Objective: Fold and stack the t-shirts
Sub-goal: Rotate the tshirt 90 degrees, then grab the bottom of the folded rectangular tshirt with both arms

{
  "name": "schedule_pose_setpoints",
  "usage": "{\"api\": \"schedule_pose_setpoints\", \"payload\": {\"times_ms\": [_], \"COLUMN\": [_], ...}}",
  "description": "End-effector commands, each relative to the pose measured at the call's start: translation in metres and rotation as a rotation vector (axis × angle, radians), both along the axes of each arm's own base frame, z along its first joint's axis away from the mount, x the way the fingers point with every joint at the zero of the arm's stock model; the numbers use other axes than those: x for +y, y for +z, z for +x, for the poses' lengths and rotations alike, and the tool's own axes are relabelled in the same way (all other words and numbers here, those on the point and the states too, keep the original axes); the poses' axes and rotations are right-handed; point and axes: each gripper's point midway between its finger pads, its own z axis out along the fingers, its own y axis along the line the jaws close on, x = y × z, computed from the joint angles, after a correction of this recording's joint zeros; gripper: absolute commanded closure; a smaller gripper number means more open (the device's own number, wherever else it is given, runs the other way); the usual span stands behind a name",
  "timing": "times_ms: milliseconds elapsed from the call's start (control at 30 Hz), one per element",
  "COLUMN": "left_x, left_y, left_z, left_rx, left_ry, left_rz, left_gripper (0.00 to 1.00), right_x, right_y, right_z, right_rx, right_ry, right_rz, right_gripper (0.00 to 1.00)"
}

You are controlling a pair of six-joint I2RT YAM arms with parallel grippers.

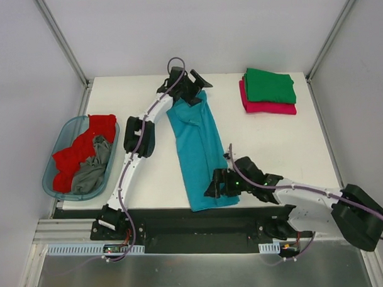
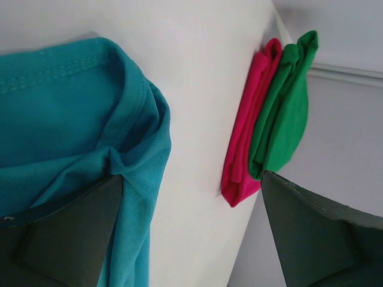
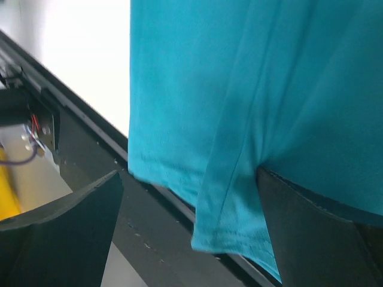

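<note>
Gripping nothing, you had the left gripper [image 2: 191, 179] spread wide at the teal t-shirt's [image 1: 201, 149] collar and the right gripper [image 3: 190, 174] equally agape at its hem, over the counter's [image 1: 273, 147] near edge.

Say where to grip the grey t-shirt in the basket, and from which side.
Best pinch the grey t-shirt at its bunched upper fold, coming straight down: the blue basket has walls blocking sideways approaches, and the red t-shirt crowds it.

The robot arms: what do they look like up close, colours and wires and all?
The left arm and right arm are white links with chunky black joints, a thin purple cable running along each. The left gripper and right gripper are black, with broad wedge-shaped fingers.
</note>
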Motion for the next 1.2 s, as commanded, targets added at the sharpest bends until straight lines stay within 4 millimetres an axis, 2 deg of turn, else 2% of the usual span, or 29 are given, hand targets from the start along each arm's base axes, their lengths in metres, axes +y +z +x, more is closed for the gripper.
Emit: {"api": "schedule_pose_setpoints", "payload": {"times_ms": [0,67,167,300,400,467,533,600,700,767,833,933,1033,1067,1100,1167], "left_x": [-0.015,-0.026,-0.03,-0.029,-0.031,-0.03,-0.032,-0.033,-0.039,-0.039,-0.035,-0.018,0.004,0.011,0.019,0.036], "left_y": [-0.02,-0.006,0.002,0.012,0.028,0.047,0.077,0.124,0.206,0.249,0.287,0.34,0.374,0.367,0.367,0.351], "left_z": [0.022,0.027,0.031,0.04,0.046,0.046,0.043,0.04,0.014,-0.004,-0.023,-0.046,-0.076,-0.086,-0.103,-0.14], "left_rx": [-0.047,-0.117,-0.188,-0.302,-0.397,-0.485,-0.62,-0.787,-1.089,-1.251,-1.36,-1.414,-1.348,-1.28,-1.219,-1.094], "left_ry": [0.064,0.057,0.069,0.077,0.061,0.024,-0.031,-0.086,-0.231,-0.307,-0.354,-0.337,-0.309,-0.32,-0.321,-0.335], "left_rz": [-0.086,-0.118,-0.098,-0.044,-0.034,0.006,0.023,0.06,0.095,0.15,0.19,0.253,0.286,0.298,0.293,0.288], "left_gripper": [0.01,0.01,0.01,0.01,0.01,0.01,0.01,0.01,0.01,0.01,0.01,0.01,0.01,0.01,0.01,0.01], "right_x": [0.034,0.052,0.075,0.088,0.089,0.085,0.085,0.08,0.073,0.064,0.057,0.048,0.037,0.032,0.025,0.009], "right_y": [-0.002,-0.002,-0.007,-0.012,-0.011,-0.008,0.002,0.011,0.031,0.042,0.051,0.071,0.1,0.106,0.108,0.115], "right_z": [-0.027,-0.032,-0.035,-0.029,-0.028,-0.027,-0.026,-0.031,-0.036,-0.035,-0.032,-0.024,-0.015,-0.013,-0.011,-0.001], "right_rx": [0.004,-0.01,-0.001,0.02,0.017,0.005,-0.028,-0.054,-0.109,-0.153,-0.199,-0.29,-0.422,-0.471,-0.501,-0.59], "right_ry": [0.16,0.23,0.284,0.283,0.291,0.294,0.312,0.349,0.383,0.367,0.332,0.279,0.239,0.235,0.232,0.203], "right_rz": [-0.061,-0.084,-0.111,-0.153,-0.171,-0.187,-0.174,-0.163,-0.122,-0.108,-0.084,-0.04,0.011,0.018,0.004,-0.041], "right_gripper": [0.04,0.04,0.04,0.04,0.04,0.04,0.04,0.04,0.04,0.04,0.04,0.04,0.04,0.04,0.04,0.04]}}
